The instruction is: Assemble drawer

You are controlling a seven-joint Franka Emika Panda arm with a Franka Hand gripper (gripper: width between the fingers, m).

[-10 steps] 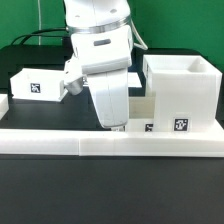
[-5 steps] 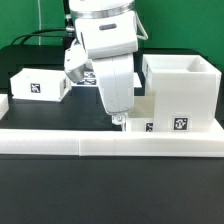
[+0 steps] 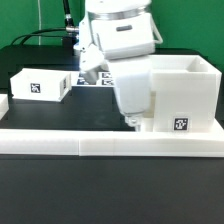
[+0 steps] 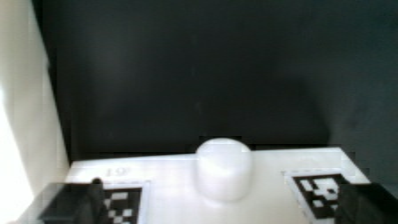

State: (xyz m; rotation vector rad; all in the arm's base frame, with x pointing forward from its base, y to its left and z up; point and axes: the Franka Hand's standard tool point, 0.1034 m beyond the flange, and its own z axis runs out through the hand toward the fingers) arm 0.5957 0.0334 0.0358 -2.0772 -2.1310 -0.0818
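Jaws: spread wide, gripping nothing. In the wrist view two dark fingers show beside a small tray (image 4: 164, 172), and the tray's rounded knob (image 4: 222, 168) lies between the jaws with no contact seen.

Exterior view: the jaws hang low, just behind the border wall (image 3: 50, 142) and directly to the left of the drawer housing (image 3: 185, 95) at that view's right. A second tray (image 3: 40, 86) rests on the dark surface (image 3: 60, 115), well apart at the left.

Contents of housing and trays: cannot tell.
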